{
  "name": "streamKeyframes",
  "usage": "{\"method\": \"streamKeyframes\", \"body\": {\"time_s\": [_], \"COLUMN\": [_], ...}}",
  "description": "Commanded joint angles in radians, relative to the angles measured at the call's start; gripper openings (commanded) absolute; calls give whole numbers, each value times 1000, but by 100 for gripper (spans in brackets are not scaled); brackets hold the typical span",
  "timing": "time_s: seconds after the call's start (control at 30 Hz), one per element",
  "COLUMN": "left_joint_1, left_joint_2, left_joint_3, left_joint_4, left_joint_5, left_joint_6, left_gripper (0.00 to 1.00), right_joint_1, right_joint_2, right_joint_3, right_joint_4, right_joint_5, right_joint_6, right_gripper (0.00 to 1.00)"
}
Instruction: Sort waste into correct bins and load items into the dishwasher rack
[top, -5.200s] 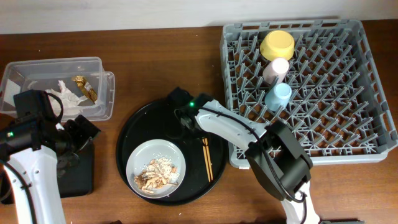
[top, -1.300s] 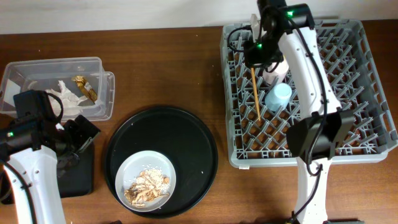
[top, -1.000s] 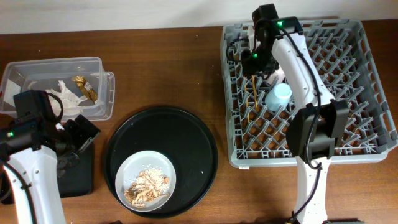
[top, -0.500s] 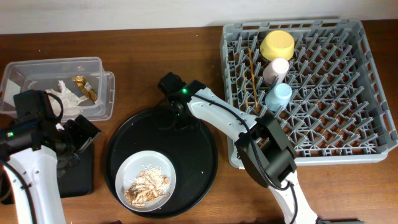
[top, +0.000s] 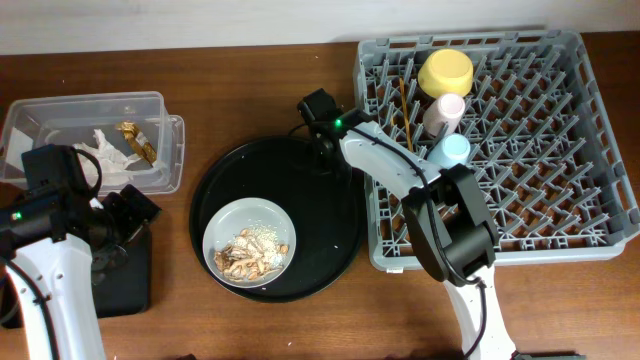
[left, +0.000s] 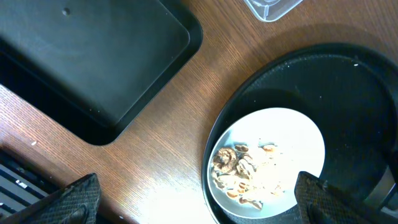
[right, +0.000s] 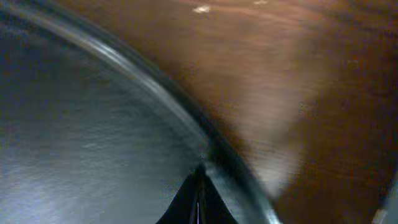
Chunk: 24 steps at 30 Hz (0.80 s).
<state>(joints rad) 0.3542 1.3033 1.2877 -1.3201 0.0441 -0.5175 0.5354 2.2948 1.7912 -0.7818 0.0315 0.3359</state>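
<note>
The round pale grey plate (top: 250, 256) carries beige food scraps (top: 248, 265) and lies on the round black tray (top: 300, 200). My right gripper (top: 326, 158) is shut on that tray's far rim (right: 205, 146), its fingertips (right: 199, 183) pressed together there. In the grey dishwasher rack (top: 520, 150) stand the yellow bowl (top: 446, 72), pink cup (top: 443, 112), light blue cup (top: 448, 152) and the chopsticks (top: 404, 110). My left gripper (left: 199, 202) hangs wide open and empty above the table, beside the plate (left: 286, 134).
A clear plastic box (top: 60, 115) at the back left holds white napkins (top: 105, 155) and a gold-brown wrapper (top: 133, 138). A flat black rectangular tray (top: 125, 280) lies under my left arm, also in the left wrist view (left: 81, 56).
My right arm left the rack with the chopsticks lying in it, came down to the round tray's far rim and shut. Tray and plate have shifted toward the back and a little right.
</note>
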Motion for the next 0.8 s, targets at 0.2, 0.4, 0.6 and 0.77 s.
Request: {"method": "streamKeyframes", "body": {"time_s": [0.2, 0.4, 0.6, 0.77], "left_joint_1": [4, 4, 4, -35], "left_joint_2": [-2, -2, -2, -2], "left_joint_3": [10, 10, 9, 9], "left_joint_4": [2, 2, 52, -102], "left_joint_5": [-4, -4, -18, 442], "left_joint_6": [-5, -6, -6, 86], "left_gripper": [99, 99, 99, 99], "right_joint_1": [-29, -431, -542, -542], "right_joint_2": [-106, -299, -297, -297], "right_joint_3": [799, 1054, 1047, 1047], "right_joint_4": [-733, -917, -917, -917], "right_joint_5": [-150, -171, -171, -171], "right_joint_6": [-9, -143, -175, -175], "right_gripper": [98, 98, 98, 98]}}
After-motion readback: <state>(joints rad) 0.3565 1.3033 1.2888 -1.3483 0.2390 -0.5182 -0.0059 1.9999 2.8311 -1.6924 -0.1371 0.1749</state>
